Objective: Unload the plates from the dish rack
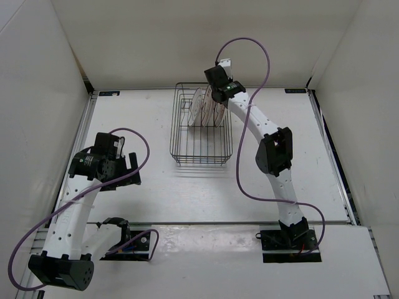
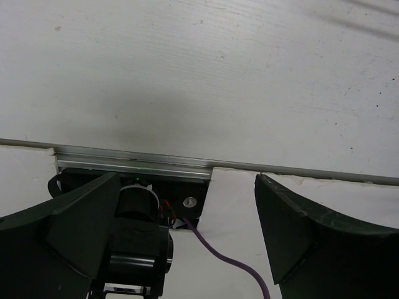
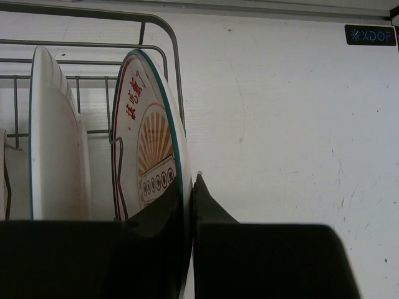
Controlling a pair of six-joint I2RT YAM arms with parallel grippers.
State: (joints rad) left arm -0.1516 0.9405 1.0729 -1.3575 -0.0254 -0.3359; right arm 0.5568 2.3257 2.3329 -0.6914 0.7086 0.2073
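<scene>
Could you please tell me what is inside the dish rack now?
Upright plates stand at the far end of the dish rack. The right gripper, pinching the end plate, covers part of it.

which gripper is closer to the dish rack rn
Right. The right gripper is at the dish rack, clamped on a plate; the left gripper hangs open well off to its left.

A white table (image 1: 162,187), faintly scuffed and specked, carries everything; the dish rack (image 1: 201,159) of dark wire stands directly on it, toward the far edge and about midway between the sides, its long side running away from the arms; a thin metal rail (image 1: 218,222) crosses the surface near the front; the left arm's base (image 1: 128,242) and the right arm's base (image 1: 290,243) sit just on the near side of that rail, well apart; a small dark label (image 1: 108,93) lies at the far left corner; a second label (image 1: 295,91) lies at the far right.
</scene>
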